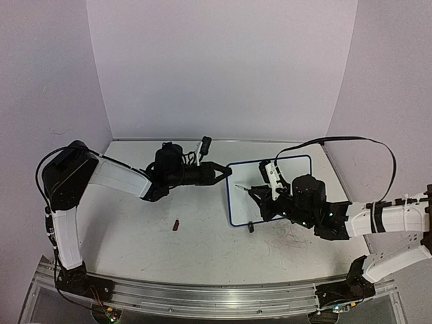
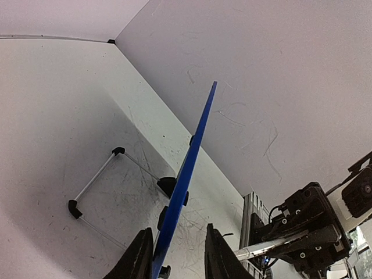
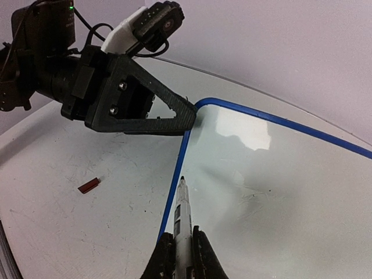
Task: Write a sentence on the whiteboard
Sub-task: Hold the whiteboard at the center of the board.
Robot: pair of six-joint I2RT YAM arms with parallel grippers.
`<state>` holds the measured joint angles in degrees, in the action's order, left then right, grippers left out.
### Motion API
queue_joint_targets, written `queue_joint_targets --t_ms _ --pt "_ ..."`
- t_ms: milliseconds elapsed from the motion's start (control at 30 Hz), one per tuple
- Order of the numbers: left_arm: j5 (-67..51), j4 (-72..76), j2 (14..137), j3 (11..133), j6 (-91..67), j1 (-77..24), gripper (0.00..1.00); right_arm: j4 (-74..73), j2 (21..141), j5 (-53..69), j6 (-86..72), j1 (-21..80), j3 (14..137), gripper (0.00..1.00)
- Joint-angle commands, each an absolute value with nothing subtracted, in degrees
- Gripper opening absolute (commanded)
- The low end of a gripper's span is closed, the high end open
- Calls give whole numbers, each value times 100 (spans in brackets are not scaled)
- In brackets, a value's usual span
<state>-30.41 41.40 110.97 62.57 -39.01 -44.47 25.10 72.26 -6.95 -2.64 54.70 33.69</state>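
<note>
1. From the overhead camera I see a white, scuffed table (image 1: 135,223) closed in by pale lilac walls (image 1: 223,67), with a metal rail (image 1: 223,297) along its near edge. The whiteboard (image 1: 297,175), blue-framed, stands right of centre on the table. My left fingers (image 1: 219,173) sit at its left edge and my right fingers (image 1: 260,196) are over its face. A small reddish-brown piece (image 1: 176,225) lies on the table, apart from the board on its left.

2. On the left wrist camera the whiteboard (image 2: 197,139) shows edge-on as a tilted blue strip. It rests on black feet (image 2: 168,185), with its wire stand (image 2: 96,189) on the table behind it. My left fingers (image 2: 141,256) are apart, one on each side of the frame. One is just beside it; a gap shows at the other.

3. On the right wrist camera my right fingers (image 3: 165,256) are clamped on a pale marker (image 3: 182,215). Its dark tip points at the whiteboard (image 3: 279,186) just inside the left frame, and I cannot tell whether it touches. The print on the barrel is too small to read. The left fingers (image 3: 157,119) reach the board's top corner.
</note>
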Motion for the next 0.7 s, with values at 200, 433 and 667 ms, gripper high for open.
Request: queue_joint_targets --t_ms 200,433,667 --pt "-3153 4434 11319 6601 -3777 -4457 34 2903 7519 -907 -194 5512 3684 0" --pt "-3266 4437 11498 6722 -3689 -4452 30 2896 7675 -882 -161 5533 3766 0" --pt "-3272 4436 11543 6677 -3453 -4456 26 3065 7775 -978 -148 5556 3648 0"
